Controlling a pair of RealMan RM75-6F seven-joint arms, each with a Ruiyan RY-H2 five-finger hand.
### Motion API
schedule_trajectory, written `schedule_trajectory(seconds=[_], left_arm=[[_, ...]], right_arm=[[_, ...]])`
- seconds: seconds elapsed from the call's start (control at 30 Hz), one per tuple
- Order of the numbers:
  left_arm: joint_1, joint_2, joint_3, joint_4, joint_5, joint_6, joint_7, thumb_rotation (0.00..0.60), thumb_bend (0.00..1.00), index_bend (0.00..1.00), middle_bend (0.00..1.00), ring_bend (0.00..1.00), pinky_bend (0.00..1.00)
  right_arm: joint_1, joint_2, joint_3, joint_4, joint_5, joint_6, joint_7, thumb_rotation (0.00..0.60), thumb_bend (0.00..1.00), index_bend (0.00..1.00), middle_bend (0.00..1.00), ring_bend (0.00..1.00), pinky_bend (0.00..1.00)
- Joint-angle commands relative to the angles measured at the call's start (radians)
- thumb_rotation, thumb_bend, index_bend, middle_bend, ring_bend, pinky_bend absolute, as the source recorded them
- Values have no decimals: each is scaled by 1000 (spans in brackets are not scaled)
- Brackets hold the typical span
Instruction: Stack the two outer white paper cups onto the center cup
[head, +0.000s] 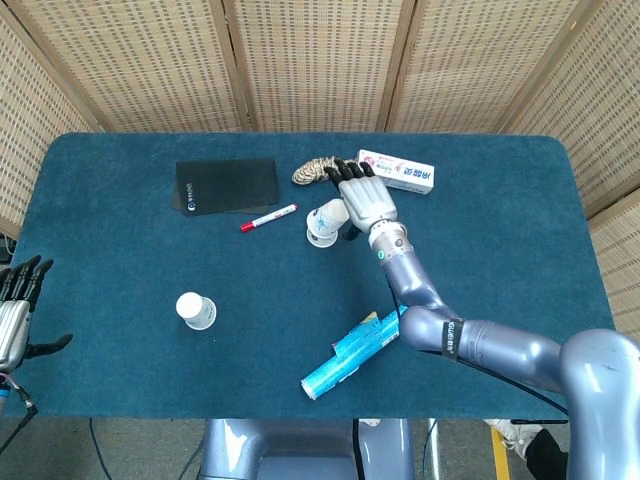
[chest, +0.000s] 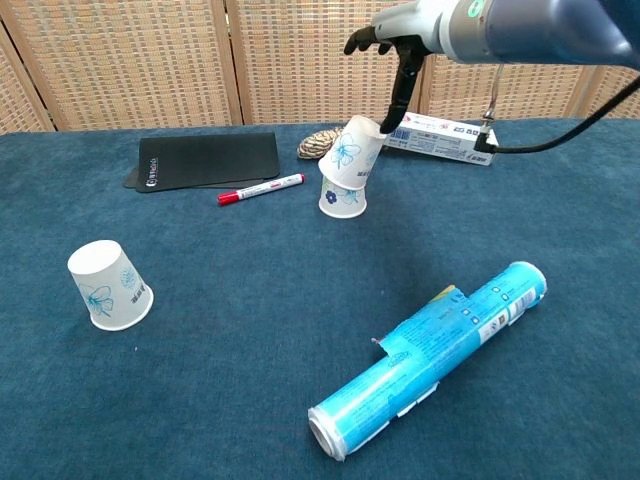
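Tilted cup (chest: 352, 152) on center cup (chest: 343, 199); third cup (chest: 108, 285) apart (left).

From the head we look steeply down on the whole bench (head: 120, 350); from the chest, low and close, across its middle.

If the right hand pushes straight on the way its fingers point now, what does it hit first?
Most likely the tilted upper paper cup: the right hand points one finger down at its upturned base. Whether they already touch is unclear.
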Motion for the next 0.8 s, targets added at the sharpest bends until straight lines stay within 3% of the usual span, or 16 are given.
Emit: schedule_trajectory(seconds=[0.03, 0.13, 0.2, 0.37, 0.47, 0.8], left_arm=[[3, -1, 3, -2, 6, 6, 2, 600, 9, 0, 0, 0, 0], [5, -3, 6, -5, 13, 14, 7, 600, 9, 0, 0, 0, 0], [5, -3, 10, -8, 19, 13, 11, 600, 9, 0, 0, 0, 0], [7, 0, 14, -17, 39, 24, 11, 600, 9, 0, 0, 0, 0], [6, 1, 15, -16, 40, 23, 6, 600, 8, 0, 0, 0, 0], [9, 14, 11, -8, 32, 20, -30, 600, 9, 0, 0, 0, 0]], right_arm=[[-50, 64, -25, -75, -61, 46, 19, 600, 0, 43, 0, 0, 0], [-110, 119, -53, -142, -144, 87, 55, 600, 2, 173, 0, 0, 0], [-149, 145, -94, -168, -198, 98, 60, 600, 56, 234, 0, 0, 0], [-181, 114, -131, -147, -264, 94, 81, 600, 354, 320, 0, 0, 0], [-182, 82, -134, -122, -279, 101, 75, 600, 446, 330, 0, 0, 0], [-157, -11, -114, -36, -234, 110, 22, 600, 504, 322, 0, 0, 0]])
